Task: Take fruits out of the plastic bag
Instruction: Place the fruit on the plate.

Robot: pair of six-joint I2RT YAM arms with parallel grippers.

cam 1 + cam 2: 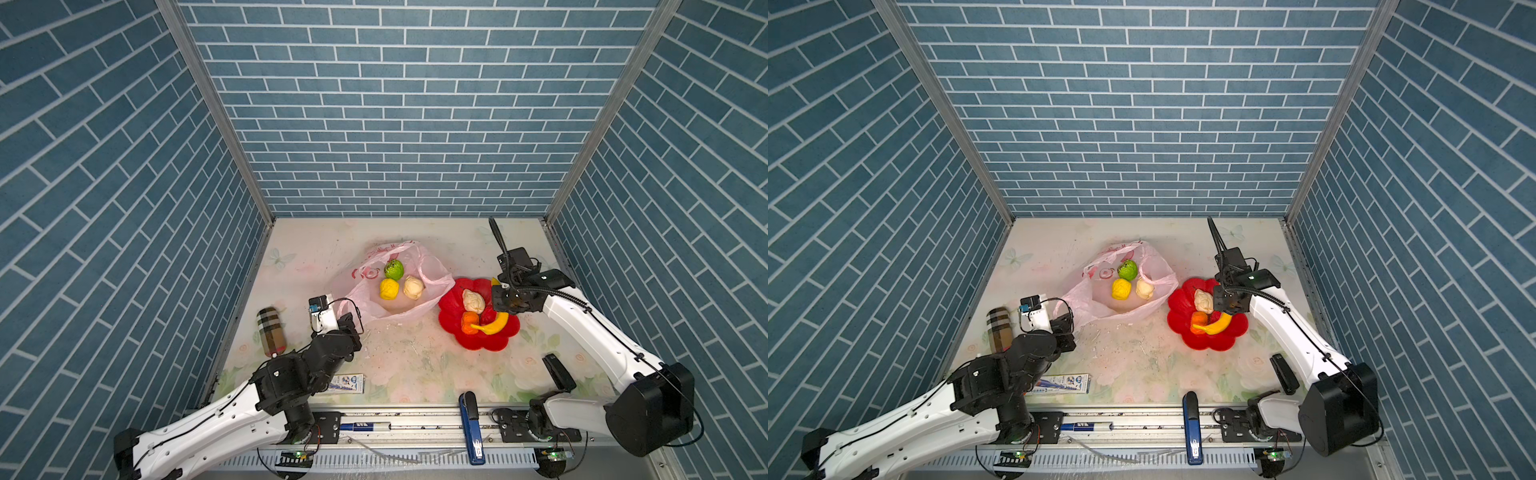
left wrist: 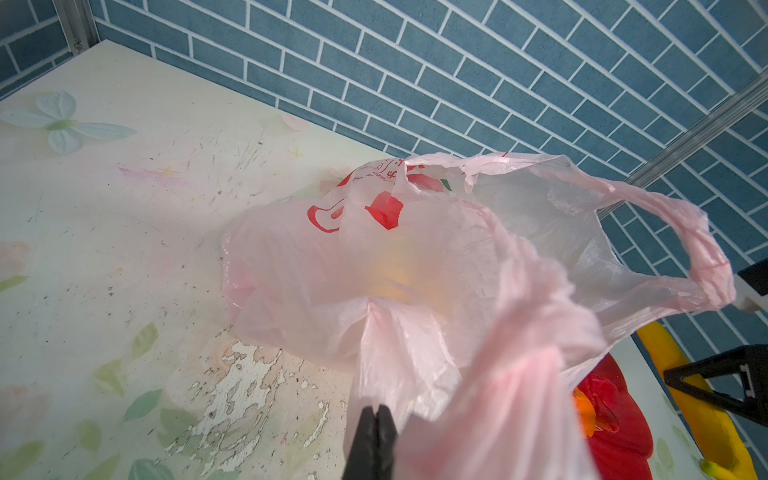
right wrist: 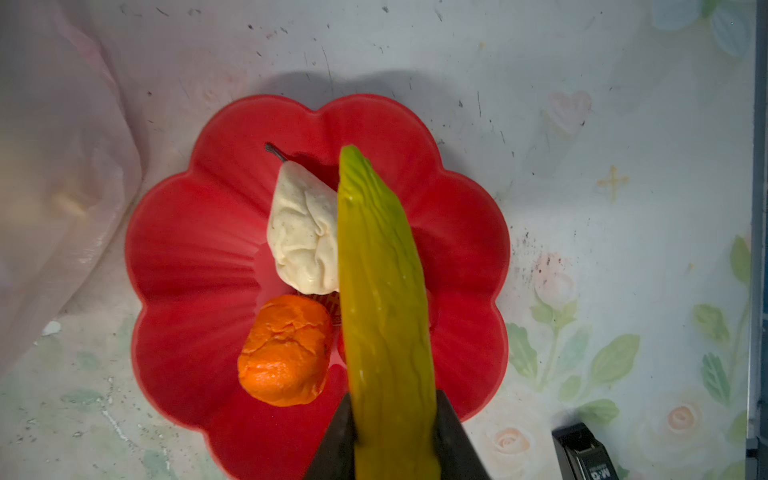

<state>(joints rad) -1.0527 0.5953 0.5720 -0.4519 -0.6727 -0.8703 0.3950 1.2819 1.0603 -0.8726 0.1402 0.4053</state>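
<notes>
Closest, the banana [image 3: 384, 291] sits clamped in the right gripper [image 3: 395, 440] over the red plate [image 3: 187, 249]; I'd lower it beside the pear [image 3: 303, 237] and orange [image 3: 286, 353] before letting go (it may roll). Fingers pressed together, the left gripper [image 2: 376, 419] pinches the plastic bag [image 2: 291, 299], three fruits [image 1: 389, 288] inside.

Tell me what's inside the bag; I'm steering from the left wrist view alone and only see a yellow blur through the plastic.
Observer: Three fruits lie in the bag: a green ball, a yellow lumpy one and a beige one.
Operator: Is the right gripper free to fetch one?
Observer: No, the right gripper is shut on the banana, above the red plate.
Operator: What's lying on that plate?
Observer: A beige pear and an orange.
</notes>
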